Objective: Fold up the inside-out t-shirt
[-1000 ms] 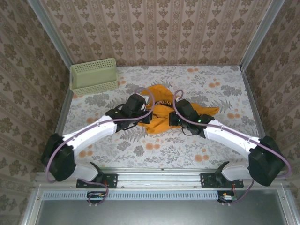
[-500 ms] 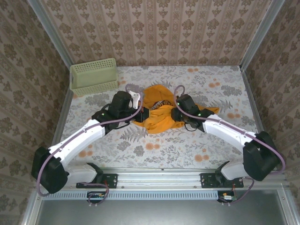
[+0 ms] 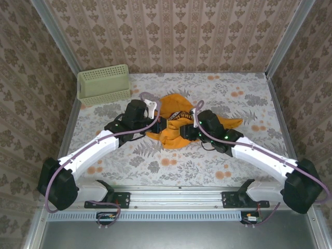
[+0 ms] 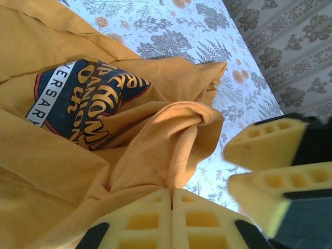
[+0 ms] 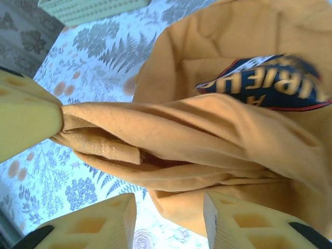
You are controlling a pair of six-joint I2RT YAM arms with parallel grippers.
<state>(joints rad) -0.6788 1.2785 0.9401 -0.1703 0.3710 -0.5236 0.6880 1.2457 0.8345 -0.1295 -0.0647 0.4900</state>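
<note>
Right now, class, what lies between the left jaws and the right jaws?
A twisted roll of the orange t-shirt: left jaws shut on its end, right jaws open beside it, shown in both wrist views.

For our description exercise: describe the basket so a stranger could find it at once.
Look at the flowered table. At its far left corner stands the basket. It is pale green, stiff and slotted, unlike the crumpled orange t-shirt mid-table.
</note>
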